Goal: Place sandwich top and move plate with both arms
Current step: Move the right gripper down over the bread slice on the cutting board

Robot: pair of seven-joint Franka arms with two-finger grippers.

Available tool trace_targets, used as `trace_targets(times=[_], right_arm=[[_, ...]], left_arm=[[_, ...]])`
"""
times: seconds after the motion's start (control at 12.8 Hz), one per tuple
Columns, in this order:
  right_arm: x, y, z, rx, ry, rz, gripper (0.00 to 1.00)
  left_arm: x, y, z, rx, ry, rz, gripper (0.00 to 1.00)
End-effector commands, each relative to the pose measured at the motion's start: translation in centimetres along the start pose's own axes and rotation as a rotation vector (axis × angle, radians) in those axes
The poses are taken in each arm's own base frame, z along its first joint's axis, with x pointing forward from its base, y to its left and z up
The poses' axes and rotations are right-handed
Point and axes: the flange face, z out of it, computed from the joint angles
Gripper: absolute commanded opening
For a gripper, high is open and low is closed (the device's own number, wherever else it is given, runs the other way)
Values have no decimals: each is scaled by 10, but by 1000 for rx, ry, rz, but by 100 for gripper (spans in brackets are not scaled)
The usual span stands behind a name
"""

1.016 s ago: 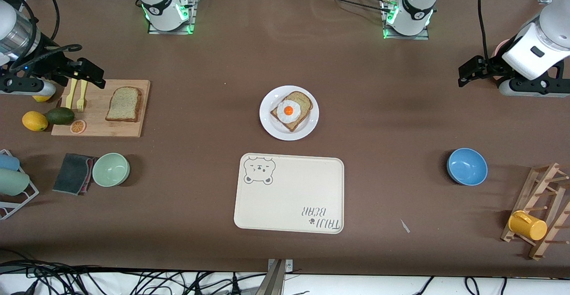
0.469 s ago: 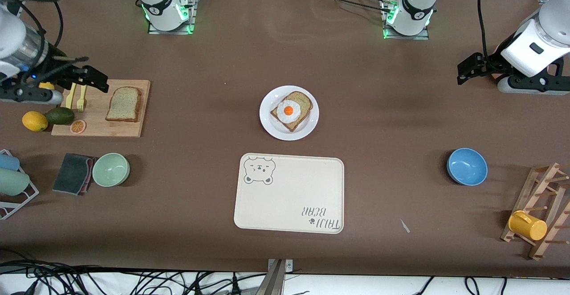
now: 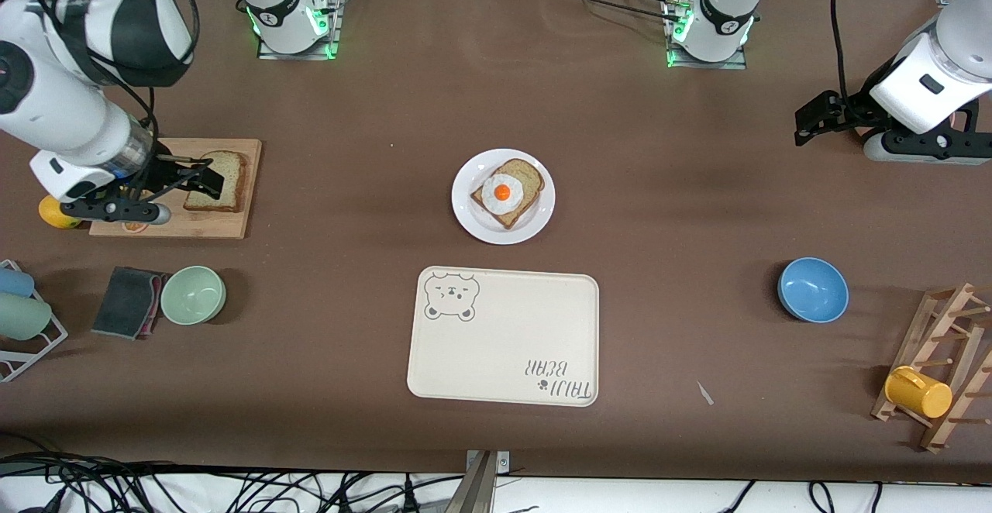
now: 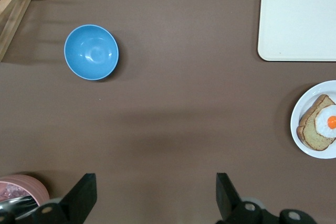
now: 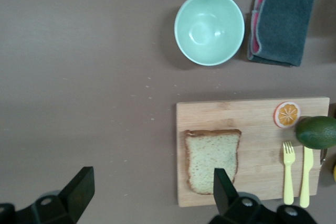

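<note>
Sandwich top [image 3: 219, 180]: lying flat on the wooden cutting board [image 3: 232, 222] toward the right arm's end of the table, not yet lifted. The plate [image 3: 473, 222] sits mid-table, farther from the front camera than the tray [image 3: 504, 358], and carries the egg slice [image 3: 508, 191] uncovered. Judged status: nothing completed; picking up the slice, setting it on the egg, and the two-arm plate move all remain.

Right gripper [image 3: 203, 180]: over the cutting board, at the edge of the sandwich top. The right wrist view shows its fingers [image 5: 79, 184] spread wide and holding nothing, the slice lying near one of them.

Left gripper [image 3: 810, 122]: over bare table toward the left arm's end, well apart from the plate, waiting. Its fingers [image 4: 84, 192] are likewise spread wide, empty, touching nothing.
</note>
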Motion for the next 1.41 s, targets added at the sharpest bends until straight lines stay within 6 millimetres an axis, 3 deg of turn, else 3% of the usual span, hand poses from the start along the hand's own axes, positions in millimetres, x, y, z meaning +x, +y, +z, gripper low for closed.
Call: trace_targets(times=[0.0,0.23,0.31,0.47,0.78,0.94,1.33], right_arm=[[-13,21,44,-44,39,9,99],[-21,36,100,-67,51,38,99],[-18,51,122,-99,25,55,99],[-22,54,157,-98,-16,122,99],[-37,47,188,-93,-44,142,98],[-38,43,207,-88,-55,134,87],[-41,42,214,-91,-75,134,80]], left_arm=[[0,0,-6,-11,-5,2,100],[-2,0,-5,-10,-24,2,100],[-2,-1,-4,-10,-28,0,100],[-2,-1,-4,-9,-30,0,100],[-3,1,-4,-9,-31,3,100],[-3,1,-4,-11,-31,2,100],[-3,1,-4,-11,-31,2,100]])
